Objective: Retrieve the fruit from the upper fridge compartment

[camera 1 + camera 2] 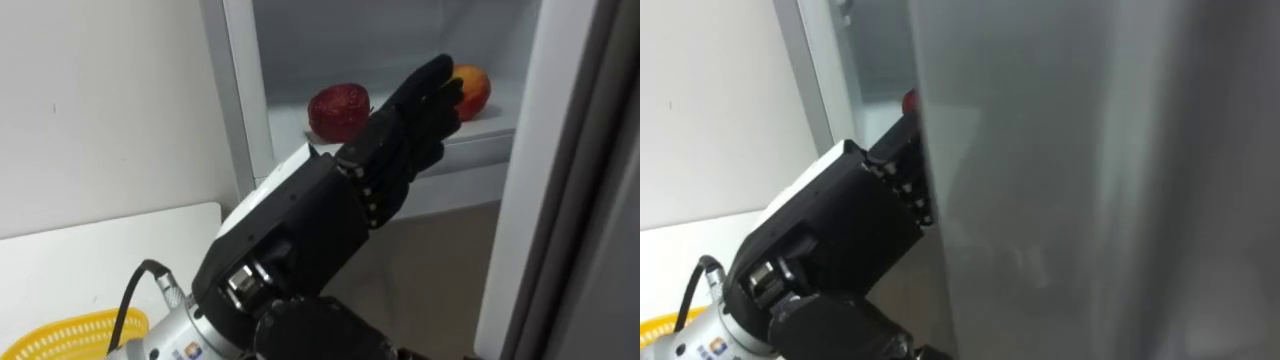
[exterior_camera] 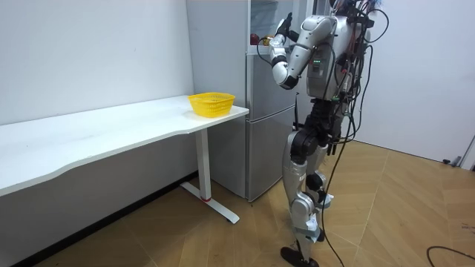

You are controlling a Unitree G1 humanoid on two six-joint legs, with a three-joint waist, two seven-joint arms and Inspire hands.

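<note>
The robot stood upright on the wooden floor, facing a tall grey fridge (image 2: 260, 126) whose upper compartment was open. A long white table (image 2: 111, 130) ran along the wall on the room view's left, its near end just beside the fridge. In the eye views the grey door (image 1: 560, 200) stood close by on the right. The robot's left arm was raised in front of the upper compartment. The left hand (image 1: 405, 125) was spread with its fingers straight and held nothing. A yellow basket (image 2: 211, 104) sat on the table's end nearest the fridge. On the white shelf (image 1: 478, 140) inside lay a red apple (image 1: 338, 110) to the left of the hand. A yellow-and-red fruit (image 1: 473, 90) lay just behind the fingertips, which overlapped its left edge.
</note>
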